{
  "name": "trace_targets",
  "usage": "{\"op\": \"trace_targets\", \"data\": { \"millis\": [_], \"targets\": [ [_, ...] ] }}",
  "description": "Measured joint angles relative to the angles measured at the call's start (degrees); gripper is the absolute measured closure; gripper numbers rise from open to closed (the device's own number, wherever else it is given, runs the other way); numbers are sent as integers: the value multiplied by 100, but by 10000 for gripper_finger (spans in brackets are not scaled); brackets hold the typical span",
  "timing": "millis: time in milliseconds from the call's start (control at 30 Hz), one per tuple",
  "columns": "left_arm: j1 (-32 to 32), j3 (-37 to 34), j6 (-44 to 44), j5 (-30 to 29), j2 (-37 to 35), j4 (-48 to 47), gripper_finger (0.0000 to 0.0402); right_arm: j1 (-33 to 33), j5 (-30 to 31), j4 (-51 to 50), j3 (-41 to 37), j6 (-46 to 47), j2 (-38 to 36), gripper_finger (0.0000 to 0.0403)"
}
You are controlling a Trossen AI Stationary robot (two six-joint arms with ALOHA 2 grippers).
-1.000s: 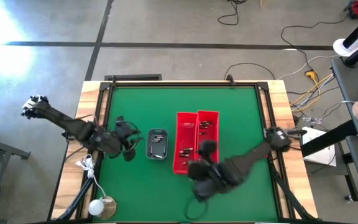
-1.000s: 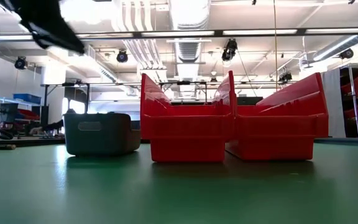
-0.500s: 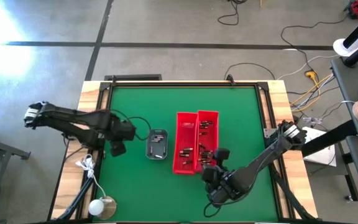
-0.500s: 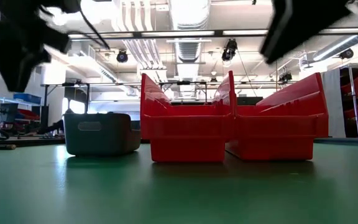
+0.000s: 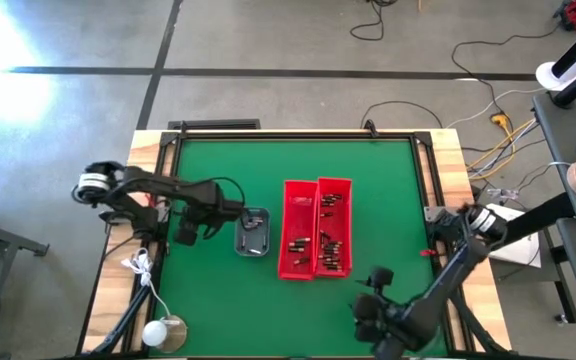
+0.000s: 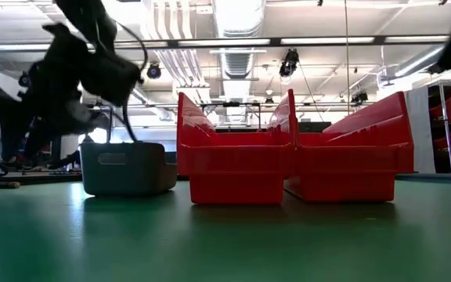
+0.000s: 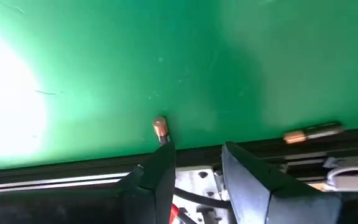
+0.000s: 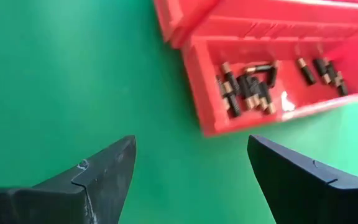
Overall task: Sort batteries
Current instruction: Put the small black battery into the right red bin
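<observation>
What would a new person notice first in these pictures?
First, the two red bins side by side in the middle of the green table, with many small batteries inside. Next, the grey tray just left of them, with the left claw beside it. The right claw stands open near the table's front edge, holding nothing.

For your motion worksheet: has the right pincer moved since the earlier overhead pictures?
Yes. The right pincer has drawn back from the red bins toward the table's near edge, its jaws open.
</observation>
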Motion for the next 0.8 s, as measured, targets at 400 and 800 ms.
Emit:
{"op": "trace_targets", "data": {
  "millis": [400, 800],
  "targets": [
    [1067, -617, 307, -629, 477, 514, 238, 862, 674, -643, -4, 1447, -265, 85],
    [1226, -831, 588, -533, 465, 1169, 247, 1065, 721, -634, -4, 1903, -265, 110]
  ]
}}
